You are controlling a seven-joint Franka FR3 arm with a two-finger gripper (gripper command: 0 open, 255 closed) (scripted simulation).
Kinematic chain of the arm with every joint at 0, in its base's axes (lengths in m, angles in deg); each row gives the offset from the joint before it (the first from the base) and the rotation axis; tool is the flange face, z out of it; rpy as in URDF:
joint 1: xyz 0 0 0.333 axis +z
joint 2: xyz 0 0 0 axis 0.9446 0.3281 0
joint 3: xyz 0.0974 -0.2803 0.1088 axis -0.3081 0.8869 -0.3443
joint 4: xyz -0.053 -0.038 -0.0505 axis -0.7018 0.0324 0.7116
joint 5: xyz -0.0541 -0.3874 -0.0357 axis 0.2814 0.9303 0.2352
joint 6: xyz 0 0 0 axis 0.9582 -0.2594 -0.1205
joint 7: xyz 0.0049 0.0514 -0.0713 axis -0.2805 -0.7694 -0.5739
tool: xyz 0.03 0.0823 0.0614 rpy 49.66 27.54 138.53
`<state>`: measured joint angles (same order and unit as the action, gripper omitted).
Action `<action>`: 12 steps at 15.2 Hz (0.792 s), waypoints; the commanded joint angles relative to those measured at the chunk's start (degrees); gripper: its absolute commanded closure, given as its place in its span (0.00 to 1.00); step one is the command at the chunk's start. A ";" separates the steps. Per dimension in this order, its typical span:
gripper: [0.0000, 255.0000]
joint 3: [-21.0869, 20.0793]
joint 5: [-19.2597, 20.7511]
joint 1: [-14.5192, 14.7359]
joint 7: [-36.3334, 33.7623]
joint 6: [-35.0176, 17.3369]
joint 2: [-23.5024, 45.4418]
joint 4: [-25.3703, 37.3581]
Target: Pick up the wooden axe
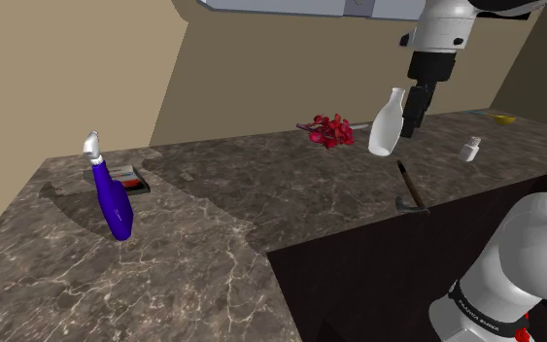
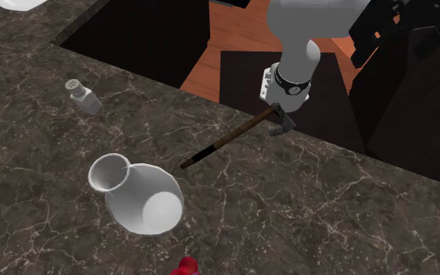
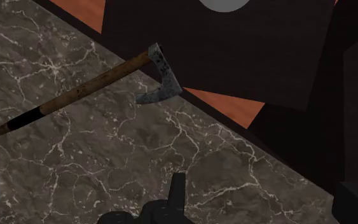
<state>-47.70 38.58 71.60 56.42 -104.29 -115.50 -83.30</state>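
Dark veined countertop (image 1: 213,253) spreads out closest to me, with a blue spray bottle (image 1: 116,204) standing at its left. Further right come a clump of red flowers (image 1: 331,130) and a white vase (image 1: 386,124). Just right of the vase in the shoulder view, the black gripper (image 1: 410,129) hangs high over the counter. The wrist view shows its fingers standing wide apart, clasping nothing. Below it lies the axe (image 3: 88,88), a slim brown wooden handle turning black at the butt, with a mottled grey head drawn down to a curved blade. It rests flat on the counter, head at the rim of the dark recess, well apart from the fingers. A small white shaker (image 1: 471,149) stands further right.
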 commanded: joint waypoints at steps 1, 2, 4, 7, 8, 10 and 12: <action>0.00 0.00 0.00 0.00 0.00 0.00 0.00 0.00; 0.00 0.07 0.43 -1.05 -1.49 -1.64 0.53 -1.10; 0.00 0.24 1.31 -3.20 -4.48 -4.88 1.69 -3.19; 0.00 0.65 2.72 -6.43 -9.04 -9.66 3.61 -6.05; 0.00 0.81 3.20 -7.54 -10.55 -11.23 4.30 -6.93; 0.00 1.19 4.22 -9.73 -13.64 -14.33 5.72 -8.61; 0.00 1.62 5.27 -11.97 -16.74 -17.38 7.22 -10.17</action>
<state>-46.40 43.20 60.87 41.31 -119.82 -108.84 -92.30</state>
